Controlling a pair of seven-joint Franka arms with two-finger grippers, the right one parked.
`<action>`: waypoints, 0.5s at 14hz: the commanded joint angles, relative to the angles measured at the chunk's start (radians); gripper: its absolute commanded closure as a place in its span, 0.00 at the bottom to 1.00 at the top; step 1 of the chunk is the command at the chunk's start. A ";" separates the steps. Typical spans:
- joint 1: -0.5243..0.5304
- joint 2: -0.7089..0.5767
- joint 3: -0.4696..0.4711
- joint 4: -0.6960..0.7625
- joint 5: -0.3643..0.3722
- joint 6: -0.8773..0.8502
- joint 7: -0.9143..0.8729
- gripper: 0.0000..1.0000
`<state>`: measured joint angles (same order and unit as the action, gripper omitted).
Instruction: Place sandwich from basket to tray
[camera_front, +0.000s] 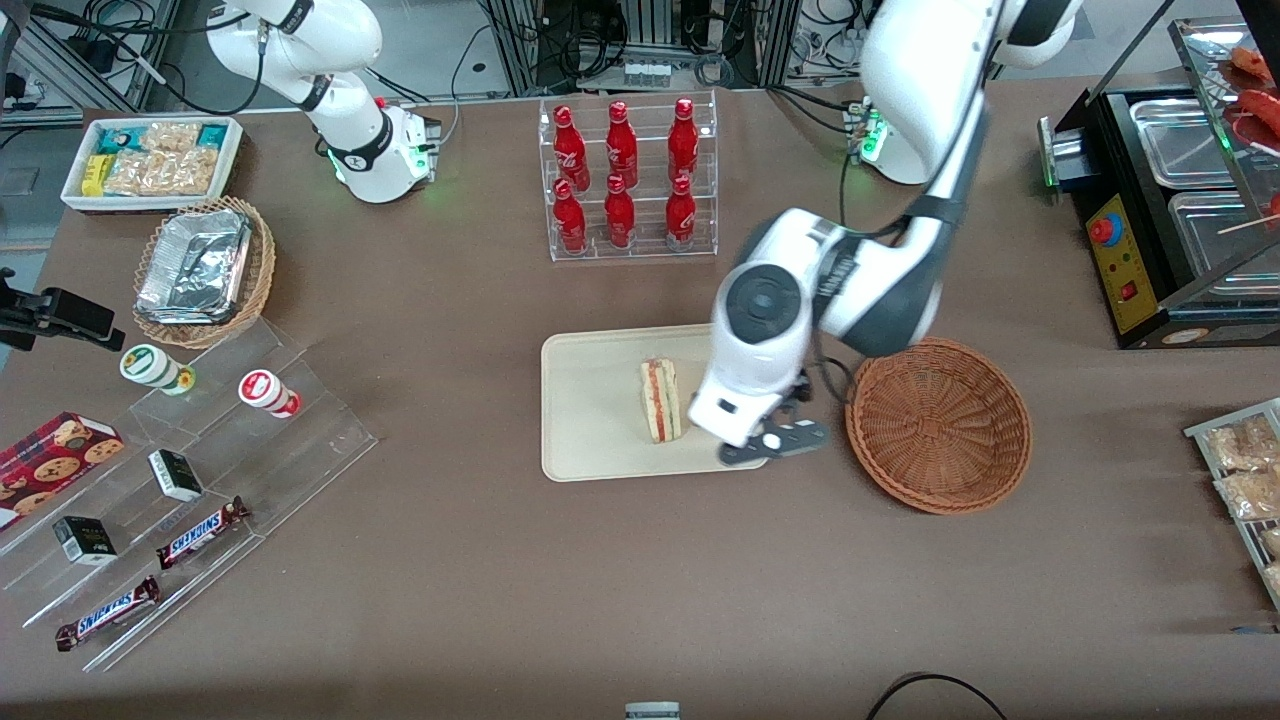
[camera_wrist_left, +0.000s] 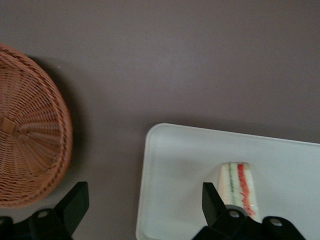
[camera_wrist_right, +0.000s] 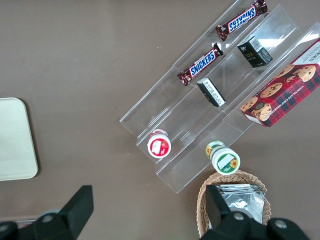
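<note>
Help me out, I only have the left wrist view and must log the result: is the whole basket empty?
Observer: Yes, the front view shows the whole basket with nothing in it.
Operator: Where on the tray is the sandwich?
Observer: The sandwich stands about midway on the tray, cut edge up.
Operator: And the tool?
Observer: The tool, open, hangs over the tray's edge nearest the basket, apart from the sandwich.

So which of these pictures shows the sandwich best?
The front view: the whole sandwich stands on the tray, its red and green filling visible, beside the open pincer. The left wrist view shows it partly hidden by a finger. The right wrist view misses it.
</note>
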<state>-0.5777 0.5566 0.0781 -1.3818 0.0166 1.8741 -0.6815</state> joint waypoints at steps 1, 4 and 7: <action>0.083 -0.113 -0.009 -0.141 0.006 0.007 0.161 0.00; 0.175 -0.217 -0.009 -0.261 0.008 0.031 0.365 0.00; 0.248 -0.328 -0.009 -0.365 0.008 0.030 0.563 0.00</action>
<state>-0.3659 0.3453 0.0809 -1.6252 0.0166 1.8795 -0.2230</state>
